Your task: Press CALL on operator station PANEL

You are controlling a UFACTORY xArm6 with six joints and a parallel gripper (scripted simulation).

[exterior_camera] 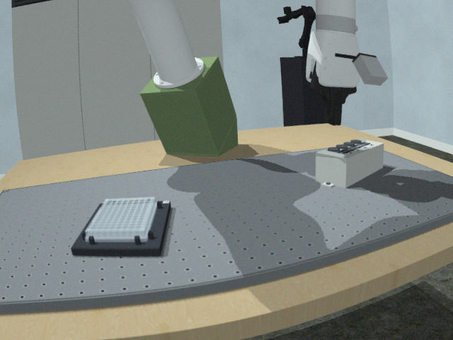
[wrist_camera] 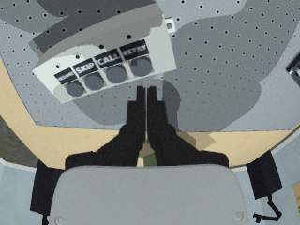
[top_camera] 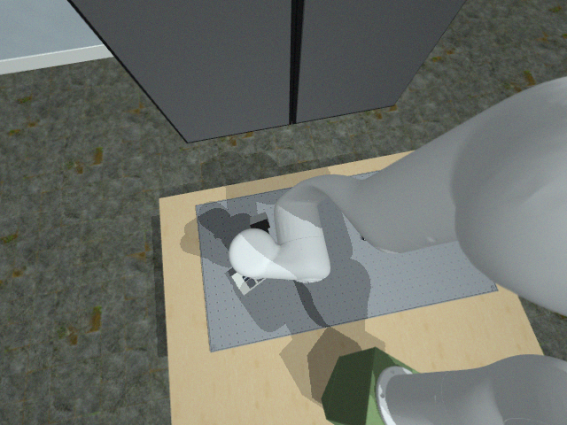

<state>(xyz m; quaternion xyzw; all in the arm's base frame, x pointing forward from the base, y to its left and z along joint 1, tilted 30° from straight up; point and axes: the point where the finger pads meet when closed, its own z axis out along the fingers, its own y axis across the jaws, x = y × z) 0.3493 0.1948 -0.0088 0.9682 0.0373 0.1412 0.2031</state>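
The PANEL [wrist_camera: 103,69] is a white box on the grey perforated plate, with four round buttons in a row. In the wrist view the names read SKIP, CALL [wrist_camera: 108,59] and RETRY from left to right; the leftmost name, in smaller letters, is RESUME. The CALL button [wrist_camera: 116,75] is third from the left. No lamp looks lit. My gripper [wrist_camera: 145,98] is shut and empty, with its tips just short of the RETRY button [wrist_camera: 142,67], right of CALL. In the exterior view the gripper [exterior_camera: 333,102] hangs well above the PANEL [exterior_camera: 349,161]. Plate B38 [exterior_camera: 122,218] lies on the black nest N1.
The arm's green base block [exterior_camera: 190,110] stands at the back of the table. A black pedestal [exterior_camera: 304,91] stands behind the table beyond the PANEL. In the top view my wrist [top_camera: 279,256] hides most of the PANEL [top_camera: 244,282]. A grey cabinet [top_camera: 292,59] stands beyond the table.
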